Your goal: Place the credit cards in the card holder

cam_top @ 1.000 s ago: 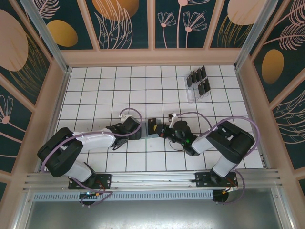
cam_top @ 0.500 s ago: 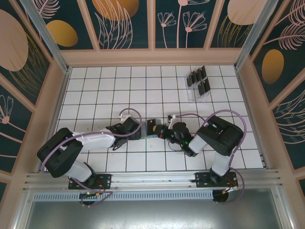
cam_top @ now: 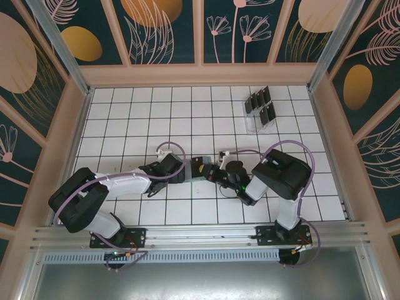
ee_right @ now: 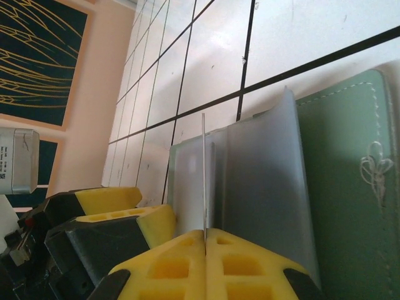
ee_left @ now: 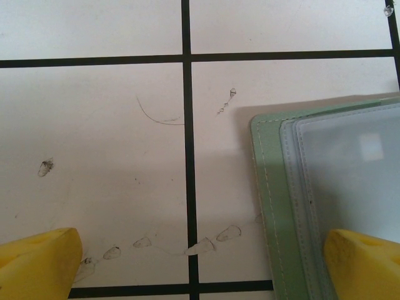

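The sage-green card holder (ee_right: 350,187) lies open on the tiles, its clear sleeves (ee_right: 262,169) standing up. My right gripper (ee_right: 205,234) is shut on a thin credit card (ee_right: 204,169), seen edge-on, upright among the sleeves. In the left wrist view the card holder (ee_left: 272,187) lies at the right. My left gripper (ee_left: 203,265) is open, one yellow finger (ee_left: 365,259) resting on the holder's clear pocket and the other (ee_left: 37,265) on bare tile. From above, the left gripper (cam_top: 180,169) and right gripper (cam_top: 216,172) meet at the holder (cam_top: 197,167).
A clear plastic rack (cam_top: 258,122) with several dark cards (cam_top: 257,101) stands at the back right. Wooden walls (cam_top: 200,75) ring the tiled floor. The left gripper's yellow fingers (ee_right: 119,203) lie close beside the right gripper's.
The right arm's elbow has swung left and folded closer. The dark card that stood above the holder now sits lower among the sleeves. The left arm has stayed put.
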